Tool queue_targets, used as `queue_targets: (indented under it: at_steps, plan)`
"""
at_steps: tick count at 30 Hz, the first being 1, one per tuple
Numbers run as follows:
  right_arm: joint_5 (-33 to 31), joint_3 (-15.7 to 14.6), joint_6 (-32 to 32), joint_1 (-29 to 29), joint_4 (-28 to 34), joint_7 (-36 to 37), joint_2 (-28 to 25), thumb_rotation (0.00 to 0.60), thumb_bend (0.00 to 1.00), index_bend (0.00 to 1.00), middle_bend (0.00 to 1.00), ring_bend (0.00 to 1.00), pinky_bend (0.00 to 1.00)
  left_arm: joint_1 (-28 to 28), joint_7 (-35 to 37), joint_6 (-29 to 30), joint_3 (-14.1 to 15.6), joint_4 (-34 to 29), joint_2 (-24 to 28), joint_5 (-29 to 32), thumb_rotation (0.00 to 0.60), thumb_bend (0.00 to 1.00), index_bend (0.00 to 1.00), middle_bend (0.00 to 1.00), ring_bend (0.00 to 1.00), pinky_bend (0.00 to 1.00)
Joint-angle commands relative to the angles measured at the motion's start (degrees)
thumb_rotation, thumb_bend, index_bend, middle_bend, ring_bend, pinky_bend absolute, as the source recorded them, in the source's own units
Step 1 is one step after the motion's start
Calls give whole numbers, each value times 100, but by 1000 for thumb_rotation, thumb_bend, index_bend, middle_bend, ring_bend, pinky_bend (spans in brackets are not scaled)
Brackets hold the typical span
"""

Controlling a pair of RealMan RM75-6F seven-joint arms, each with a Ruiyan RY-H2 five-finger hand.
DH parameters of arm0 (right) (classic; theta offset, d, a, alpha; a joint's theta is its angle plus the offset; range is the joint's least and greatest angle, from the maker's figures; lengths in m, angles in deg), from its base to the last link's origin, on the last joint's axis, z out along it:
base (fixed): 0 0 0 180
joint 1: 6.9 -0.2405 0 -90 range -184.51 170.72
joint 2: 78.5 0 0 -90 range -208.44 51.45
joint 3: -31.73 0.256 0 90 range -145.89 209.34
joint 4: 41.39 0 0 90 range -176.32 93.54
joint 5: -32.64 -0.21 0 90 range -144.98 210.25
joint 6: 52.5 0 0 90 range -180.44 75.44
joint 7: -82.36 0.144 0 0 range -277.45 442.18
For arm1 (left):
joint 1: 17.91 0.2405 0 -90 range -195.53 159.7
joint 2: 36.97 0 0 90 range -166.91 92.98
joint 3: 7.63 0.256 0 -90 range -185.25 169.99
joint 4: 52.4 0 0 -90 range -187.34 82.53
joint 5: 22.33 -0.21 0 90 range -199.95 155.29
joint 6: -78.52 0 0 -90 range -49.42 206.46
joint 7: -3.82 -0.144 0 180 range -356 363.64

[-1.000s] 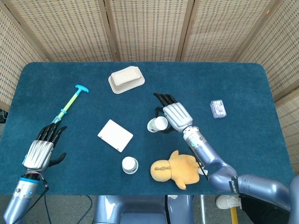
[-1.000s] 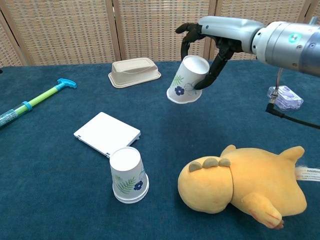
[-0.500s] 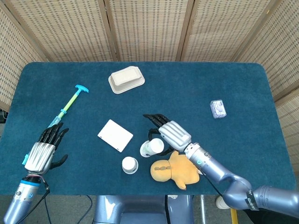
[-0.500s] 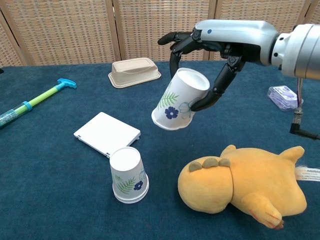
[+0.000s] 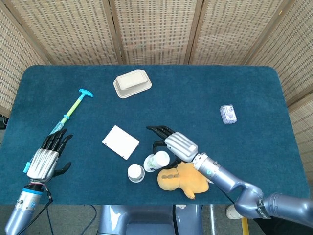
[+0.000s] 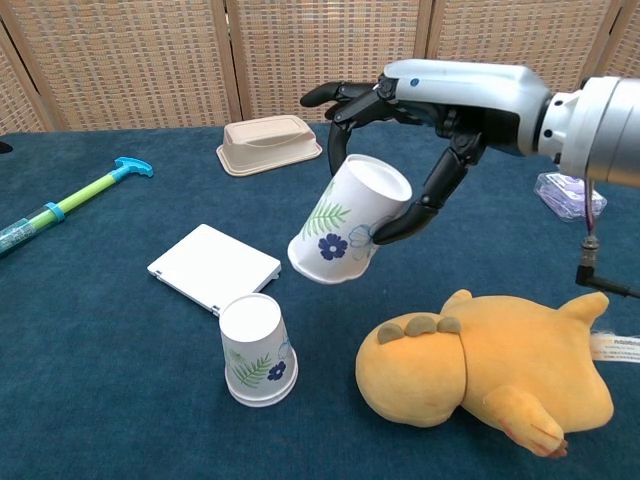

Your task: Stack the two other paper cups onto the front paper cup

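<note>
tilted floral paper cup (image 6: 346, 220) aloft

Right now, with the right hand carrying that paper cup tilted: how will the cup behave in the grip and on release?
The carried paper cup looks thin-walled and light, so a firm squeeze from the right hand would probably dent it. It is held tilted, mouth down, above the table; released like this it would likely topple and roll rather than seat on the front paper cup, which stands upside down and probably tips easily if bumped.

left hand (image 5: 43, 161) absent from chest view; third cup unseen; small packet (image 6: 567, 193) partly behind right arm.
</note>
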Motion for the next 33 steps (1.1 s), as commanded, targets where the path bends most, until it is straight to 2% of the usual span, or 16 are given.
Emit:
queue_targets:
  at_steps: [1,14,33]
  plan:
    - [13,-13,31,-17,34,-27,59,600,221,539,64,0,102,1,-7,3,2,-4,-1,-9,600,296,97,0,0,79]
    - [-158,-37,-26,-176,69,-547,492,600,221,540,65,0,102,12,35,-1,4,4,14,-38,600,296,98,0,0,79]
    - [-362,-67,-88,-301,-98,-880,941,600,221,540,64,0,102,4,89,-49,-1,-12,43,-32,600,296,97,0,0,79]
